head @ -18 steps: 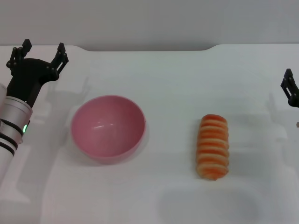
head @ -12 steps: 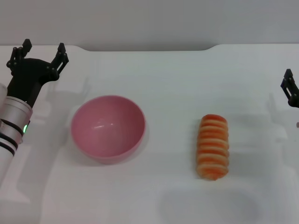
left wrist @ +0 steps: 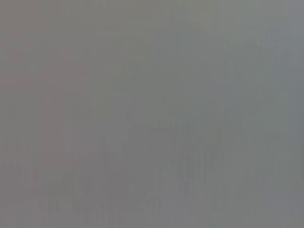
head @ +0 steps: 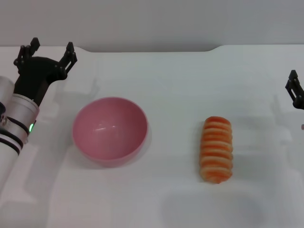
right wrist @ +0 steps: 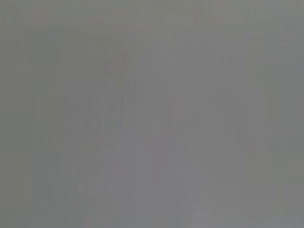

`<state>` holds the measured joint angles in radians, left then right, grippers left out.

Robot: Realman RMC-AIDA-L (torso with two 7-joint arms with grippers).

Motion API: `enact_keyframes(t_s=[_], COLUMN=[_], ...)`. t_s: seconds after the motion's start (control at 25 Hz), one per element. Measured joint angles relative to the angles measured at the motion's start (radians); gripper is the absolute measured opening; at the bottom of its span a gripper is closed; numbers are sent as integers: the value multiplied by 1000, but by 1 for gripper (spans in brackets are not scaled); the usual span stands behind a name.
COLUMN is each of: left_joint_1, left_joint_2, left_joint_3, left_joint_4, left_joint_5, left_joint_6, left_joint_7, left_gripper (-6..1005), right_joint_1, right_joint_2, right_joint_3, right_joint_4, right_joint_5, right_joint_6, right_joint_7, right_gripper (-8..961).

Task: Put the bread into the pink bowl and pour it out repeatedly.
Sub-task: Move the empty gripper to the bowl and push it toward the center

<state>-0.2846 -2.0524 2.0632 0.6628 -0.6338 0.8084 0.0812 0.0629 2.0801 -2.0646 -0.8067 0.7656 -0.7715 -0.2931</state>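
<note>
The pink bowl [head: 109, 129] stands upright on the white table [head: 180, 85], on the left half of it, and it has nothing inside; only a small shine shows on its smooth inner wall. The bread [head: 217, 149] lies on the table to the right of the bowl, well apart from it. It is laid lengthwise, one end pointing away from the robot and the other toward it, with the orange and cream stripes facing up.

The left gripper [head: 46, 50] hangs at the far left of the table, behind the bowl and to the left of it, not touching it. Its two black fingers are spread wide and nothing is between them. A small green light shows on the pale arm behind it.

The right gripper [head: 295, 90] is at the right edge of the head view, to the right of the bread and apart from it. Only a small black part of it shows, so I cannot tell how it stands or whether it holds something.

Both wrist views give only a flat grey field with nothing to recognise. I can read no brand, label or writing on the bowl, the bread, the arms or the table.
</note>
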Motion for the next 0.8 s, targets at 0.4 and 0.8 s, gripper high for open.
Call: enact_keyframes(t_s=[0.4, 0.8], left_joint_1=[182, 284], left_joint_2=[2, -4], left_joint_3=[-204, -310], left_joint_4=[604, 971], left_joint_5=[0, 1], left_joint_6=[-570, -1191], left_joint_7=[325, 350], left_gripper=[860, 859], right_joint_1=[0, 8], right_joint_2=[0, -1], right_joint_3=[0, 0], right_joint_4=[-1, -6], right_joint_5=[0, 0], right_joint_6=[16, 25], right_joint_7=[0, 0], right_gripper=[753, 752])
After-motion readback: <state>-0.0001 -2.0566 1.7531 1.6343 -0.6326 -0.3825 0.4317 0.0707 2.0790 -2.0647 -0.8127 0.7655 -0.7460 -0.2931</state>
